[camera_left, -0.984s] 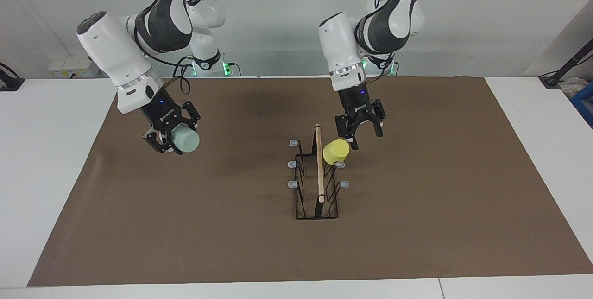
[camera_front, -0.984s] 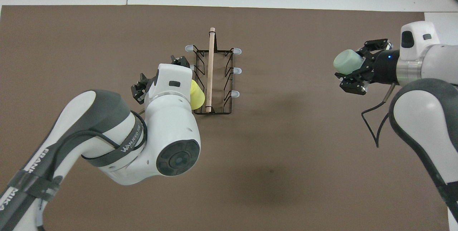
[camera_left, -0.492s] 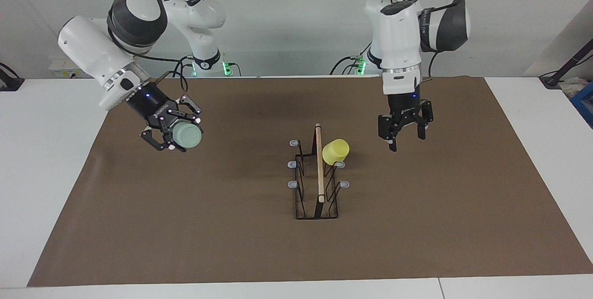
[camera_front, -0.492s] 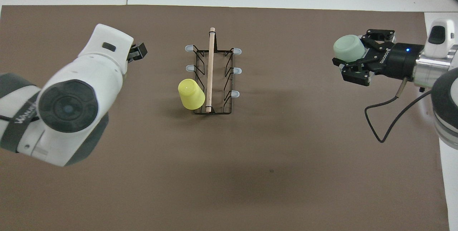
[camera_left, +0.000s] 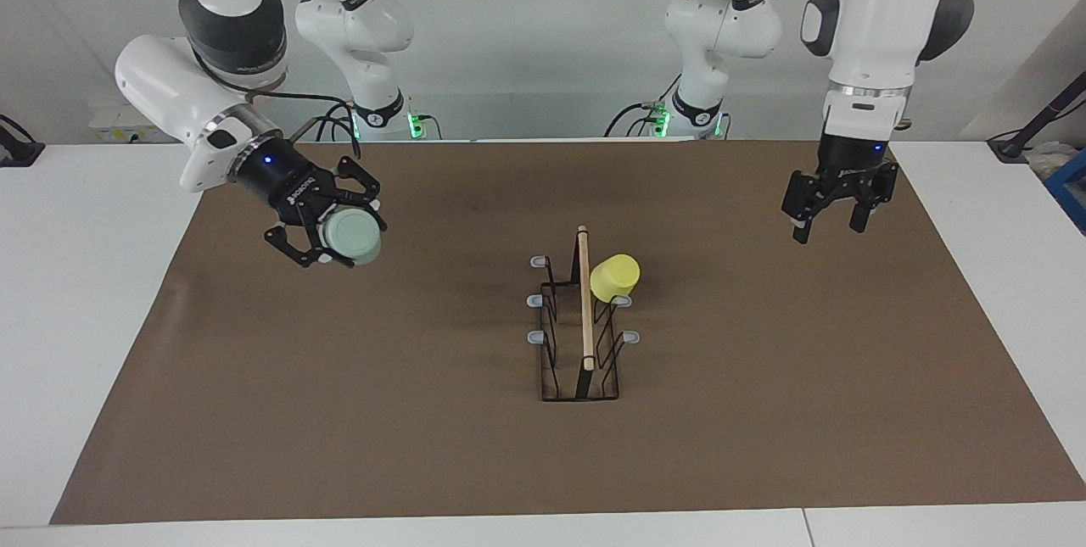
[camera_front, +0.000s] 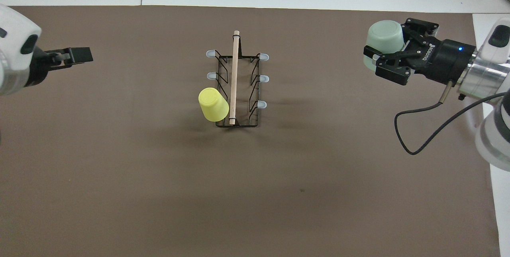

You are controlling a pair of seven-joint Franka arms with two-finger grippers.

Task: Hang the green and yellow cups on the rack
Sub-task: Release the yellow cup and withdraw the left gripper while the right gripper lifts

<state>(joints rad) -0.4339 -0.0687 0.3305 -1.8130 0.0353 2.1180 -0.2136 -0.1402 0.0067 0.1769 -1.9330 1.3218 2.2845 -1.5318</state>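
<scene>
The black wire rack with its wooden rod stands mid-table. A yellow cup hangs tilted on the rack's peg nearest the robots, on the side toward the left arm's end. My left gripper hangs open and empty over the mat toward the left arm's end, well apart from the rack. At the right arm's end, my right gripper is raised over the mat, shut on the pale green cup, which lies sideways in it.
A brown mat covers most of the white table. Several grey-tipped pegs of the rack are bare. A black cable loops from the right wrist.
My left gripper has drawn away from the yellow cup and the rack toward its own end of the table. The right gripper has turned a little with the green cup.
</scene>
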